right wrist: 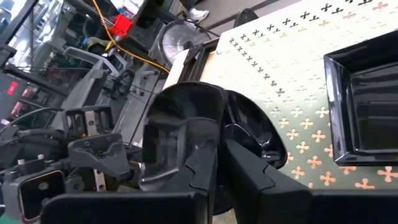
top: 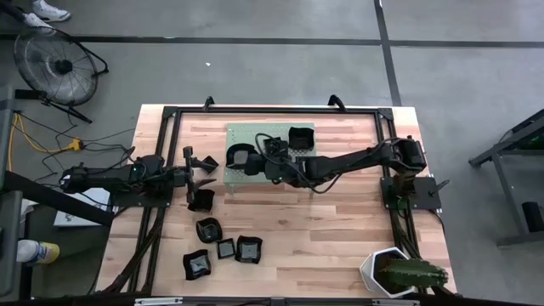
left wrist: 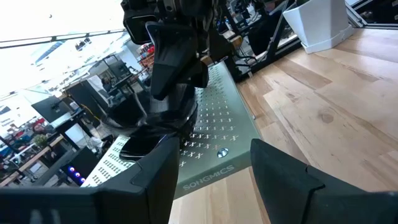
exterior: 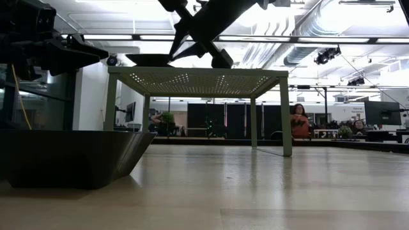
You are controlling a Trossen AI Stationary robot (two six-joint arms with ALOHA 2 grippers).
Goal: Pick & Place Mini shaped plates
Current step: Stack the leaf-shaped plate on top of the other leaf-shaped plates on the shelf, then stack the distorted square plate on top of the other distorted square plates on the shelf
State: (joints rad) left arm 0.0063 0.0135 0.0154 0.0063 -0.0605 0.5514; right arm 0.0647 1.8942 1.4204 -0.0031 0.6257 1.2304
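Bright ceiling glare; soft, slightly blurred pictures.

A white hexagonal plant pot (top: 381, 269) stood at the wooden table's (top: 340, 238) corner, a green perforated stand (top: 246, 133) farther back, a fan (top: 53, 68) on the floor

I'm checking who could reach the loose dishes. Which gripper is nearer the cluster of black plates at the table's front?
Left. The left gripper sits just behind the plate cluster, while the right gripper holds a rounded plate over the green rack, farther back.
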